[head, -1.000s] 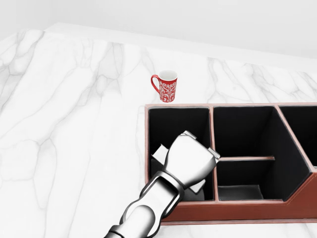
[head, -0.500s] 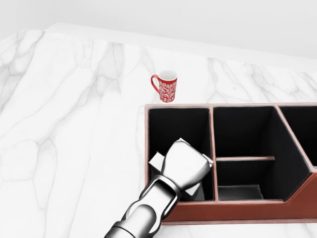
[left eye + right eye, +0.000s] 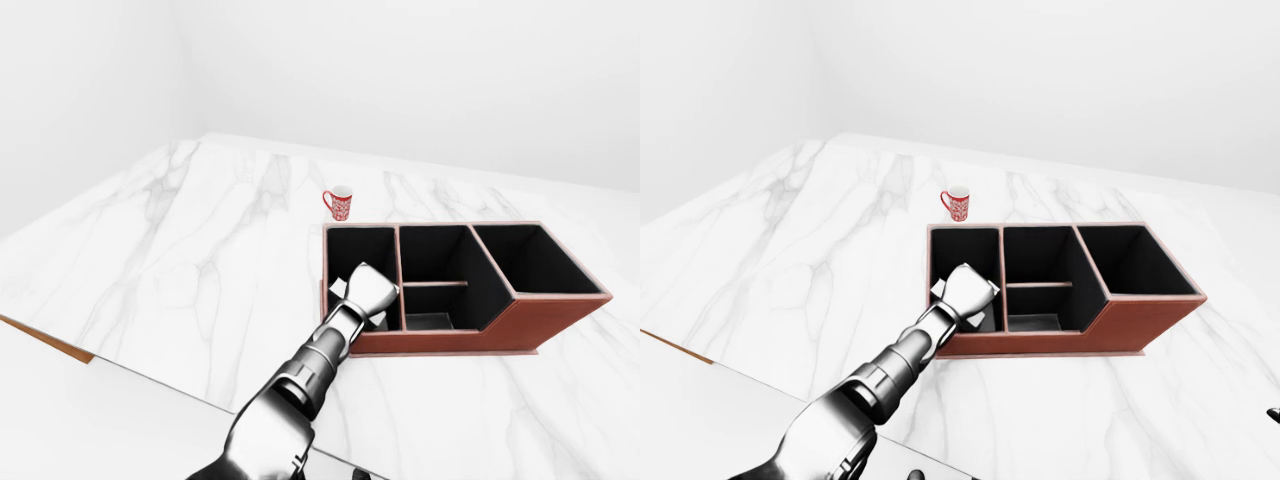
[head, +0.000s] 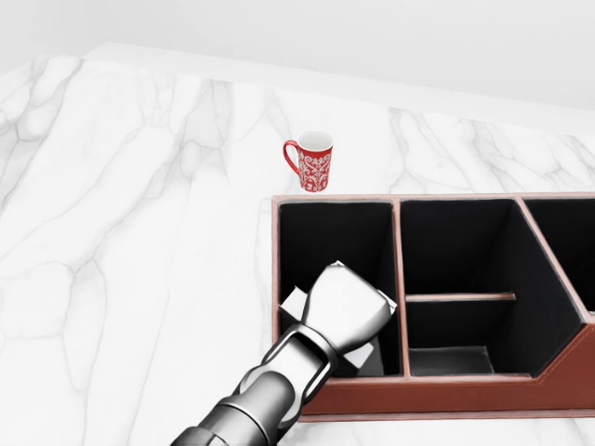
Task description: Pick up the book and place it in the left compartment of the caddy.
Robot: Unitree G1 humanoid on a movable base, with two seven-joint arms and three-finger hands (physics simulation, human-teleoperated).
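The brown caddy [image 4: 465, 395] with black insides stands on the white marble table, right of the middle in the head view. My left hand [image 4: 351, 305] reaches from the bottom into its left compartment [image 4: 335, 232]. The pale book [image 4: 296, 303] is tilted under the hand, low in that compartment. Only its corners show, at the hand's left and at its lower right. The back of the hand hides the fingers, which seem closed on the book. My right hand seems to just peek in at the right edge of the right-eye view.
A red-and-white patterned mug [image 4: 313, 162] stands just past the caddy's far left corner. The caddy's middle part [image 4: 456, 251] is split by a low divider, and a third part [image 3: 535, 258] lies at the right. The table edge [image 3: 150, 370] runs across the lower left of the left-eye view.
My left hand and the book have sunk lower into the left compartment and drawn slightly toward the bottom of the head view. Caddy and mug have not moved.
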